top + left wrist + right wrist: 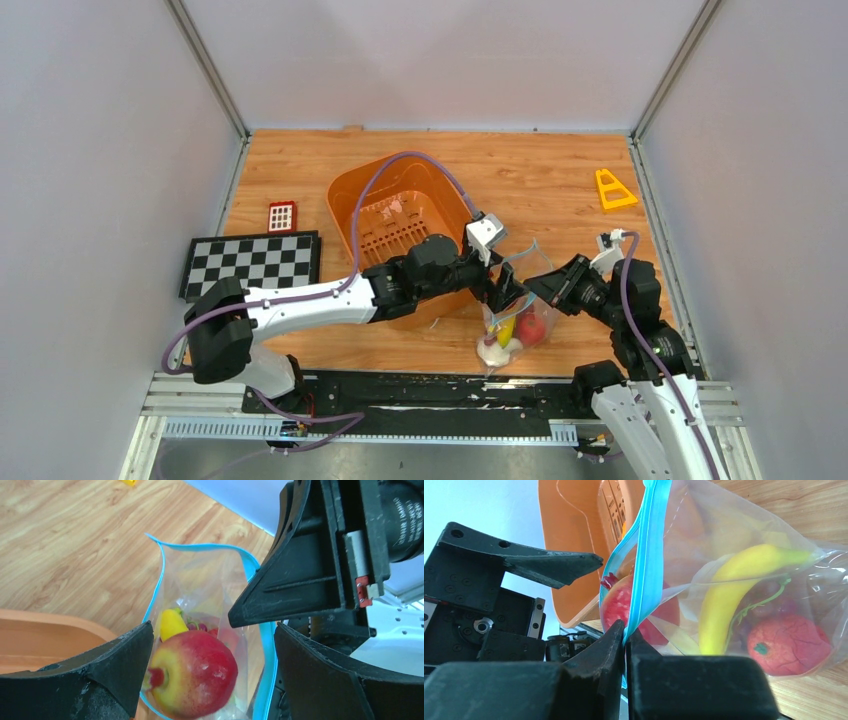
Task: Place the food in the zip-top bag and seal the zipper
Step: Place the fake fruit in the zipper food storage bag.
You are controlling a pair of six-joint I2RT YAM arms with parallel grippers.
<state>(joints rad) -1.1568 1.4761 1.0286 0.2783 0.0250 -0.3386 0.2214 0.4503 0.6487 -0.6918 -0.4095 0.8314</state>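
The clear zip-top bag (527, 265) stands open between my two grippers, just right of the orange basket. Its teal zipper (210, 546) rims the mouth. Inside lie a yellow banana (724, 595), a red round fruit (786, 645), small purple grapes and a white garlic-like piece (492, 352). A red and yellow fruit (195, 675) sits in the mouth between the fingers of my left gripper (212, 630); the jaws are open, the right finger well clear of the fruit. My right gripper (626, 630) is shut on the zipper strip (649, 555) and holds that edge up.
The orange slotted basket (350, 200) stands just left of the bag, against my left arm. A chessboard (252, 262) and a small red grid block (282, 216) lie at the left. A yellow triangle piece (612, 188) lies at the back right.
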